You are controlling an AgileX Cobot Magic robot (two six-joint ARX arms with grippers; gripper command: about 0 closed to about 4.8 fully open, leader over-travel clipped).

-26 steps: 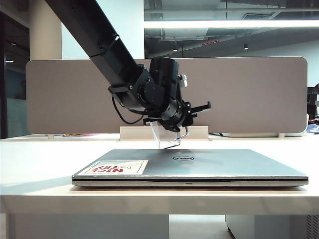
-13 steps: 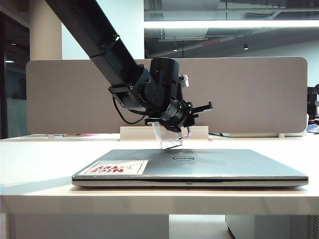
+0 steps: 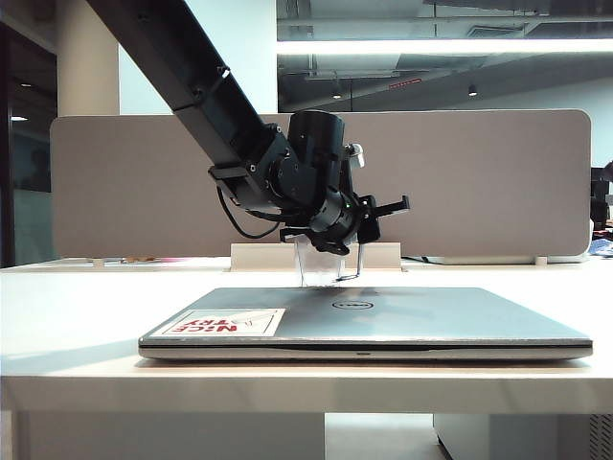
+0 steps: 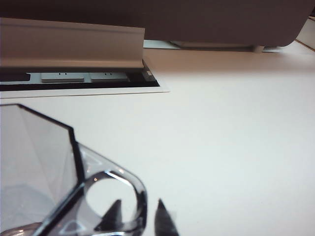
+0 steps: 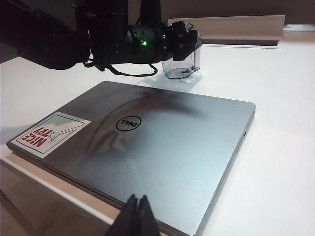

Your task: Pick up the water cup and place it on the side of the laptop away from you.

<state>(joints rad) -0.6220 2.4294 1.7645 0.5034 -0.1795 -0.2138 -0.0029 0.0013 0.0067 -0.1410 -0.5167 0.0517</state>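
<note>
The water cup (image 3: 319, 261), clear and faceted, stands upright on the table just beyond the closed silver laptop (image 3: 383, 316). My left gripper (image 3: 349, 247) hovers at the cup's thin handle (image 4: 140, 196), open. One fingertip (image 4: 114, 216) shows through the loop and the other (image 4: 165, 223) stands outside it with a small gap. The right wrist view shows the cup (image 5: 182, 66) on the table past the laptop's (image 5: 162, 142) far edge, below the left gripper (image 5: 189, 44). My right gripper (image 5: 137, 216) is shut and empty above the laptop's near edge.
A white socket box (image 3: 383, 254) sits close behind the cup, in front of a grey partition panel (image 3: 460, 182). A white sticker with red letters (image 3: 225, 323) is on the laptop lid. The white table (image 3: 77, 307) extends to both sides of the laptop.
The cup hung tilted from the left gripper before; now it stands upright on the table and the left jaws have spread apart. The arm has hardly moved.
</note>
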